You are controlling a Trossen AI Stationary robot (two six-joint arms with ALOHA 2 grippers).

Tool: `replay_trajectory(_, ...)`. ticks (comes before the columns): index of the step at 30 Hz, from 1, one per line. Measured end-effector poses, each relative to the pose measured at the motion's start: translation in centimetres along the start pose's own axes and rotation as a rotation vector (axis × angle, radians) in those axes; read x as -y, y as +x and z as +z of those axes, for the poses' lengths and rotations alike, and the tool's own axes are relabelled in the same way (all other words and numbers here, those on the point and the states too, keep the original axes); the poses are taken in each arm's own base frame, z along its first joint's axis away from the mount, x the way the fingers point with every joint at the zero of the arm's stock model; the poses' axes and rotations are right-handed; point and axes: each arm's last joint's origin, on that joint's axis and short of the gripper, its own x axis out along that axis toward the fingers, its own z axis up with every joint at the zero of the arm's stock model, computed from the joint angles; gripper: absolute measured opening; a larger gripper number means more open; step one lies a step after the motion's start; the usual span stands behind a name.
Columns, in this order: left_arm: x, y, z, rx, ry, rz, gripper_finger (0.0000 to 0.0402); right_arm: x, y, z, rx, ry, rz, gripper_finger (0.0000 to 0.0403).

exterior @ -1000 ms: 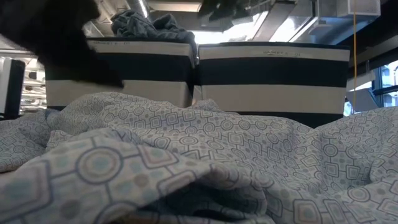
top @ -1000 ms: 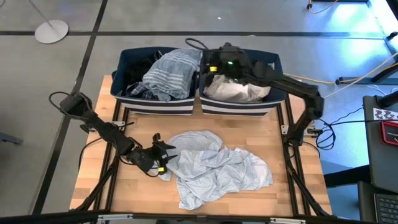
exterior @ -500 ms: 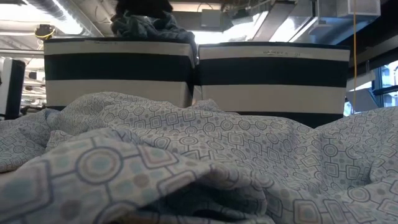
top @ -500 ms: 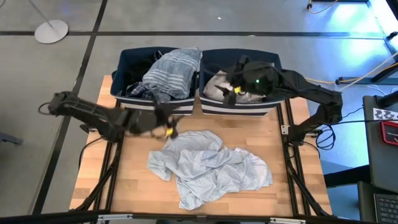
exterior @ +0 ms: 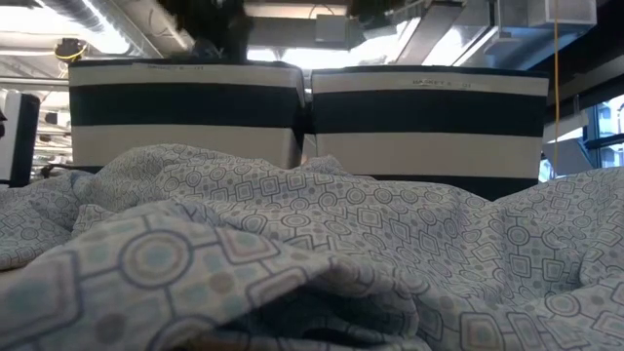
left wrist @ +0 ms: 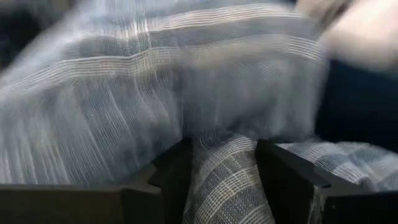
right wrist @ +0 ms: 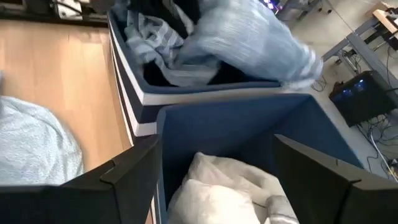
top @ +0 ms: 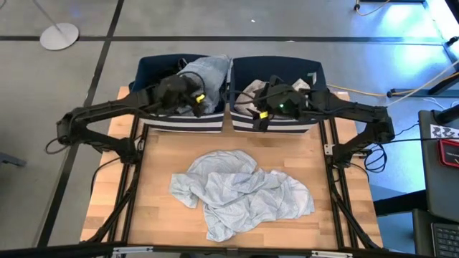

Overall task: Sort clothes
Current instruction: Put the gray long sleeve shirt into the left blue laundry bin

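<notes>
I see left gripper (top: 192,94) over left bin (top: 147,118) at table's far edge, jaws part open over grey-striped garment (left wrist: 186,87) (fabric visible between fingers (left wrist: 171,171) in wrist view). Right gripper (top: 259,115) above right bin (top: 276,123), jaws wide, holding nothing; white garment (right wrist: 224,193) lies in bin beneath. Pale patterned shirt (top: 240,193) crumpled mid-table, near front edge.
</notes>
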Motion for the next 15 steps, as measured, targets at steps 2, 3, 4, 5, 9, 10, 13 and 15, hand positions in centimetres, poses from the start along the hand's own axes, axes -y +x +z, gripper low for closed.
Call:
replay_trajectory(2, -1.0, 1.1, -1.0, -0.113, -0.007, 0.05, 0.017, -0.5, 0.8, -0.6, -0.013, -0.006, 0.002, 0.0301)
replay_trajectory(3, -1.4, 1.3, -1.2, -0.143, -0.019, 0.067, 0.017, -0.7, 1.2, -1.0, -0.027, -0.013, 0.004, 0.0301)
replay_trajectory(4, -2.0, 1.4, -1.4, -0.174, -0.029, 0.095, 0.017, -1.0, 1.6, -1.3, -0.037, -0.017, 0.005, 0.0301)
replay_trajectory(5, -2.5, 1.5, -1.9, -0.22, -0.013, 0.134, 0.017, -1.2, 2.0, -1.7, -0.042, -0.018, 0.007, 0.0301)
replay_trajectory(9, -3.5, 1.8, -3.3, -0.352, -0.032, 0.198, 0.017, -2.1, 3.5, -3.2, -0.08, -0.013, 0.013, 0.0301)
replay_trajectory(10, -3.6, 1.8, -3.5, -0.357, -0.045, 0.205, 0.017, -2.3, 3.8, -3.4, -0.08, -0.01, 0.013, 0.0301)
replay_trajectory(13, -3.9, 2.3, -4.7, -0.391, -0.054, 0.219, 0.017, -2.8, 4.6, -4.2, -0.081, -0.006, 0.028, 0.0301)
replay_trajectory(15, -4.0, 2.9, -5.7, -0.428, -0.047, 0.23, 0.017, -3.0, 4.9, -4.4, -0.071, 0.0, 0.039, 0.0301)
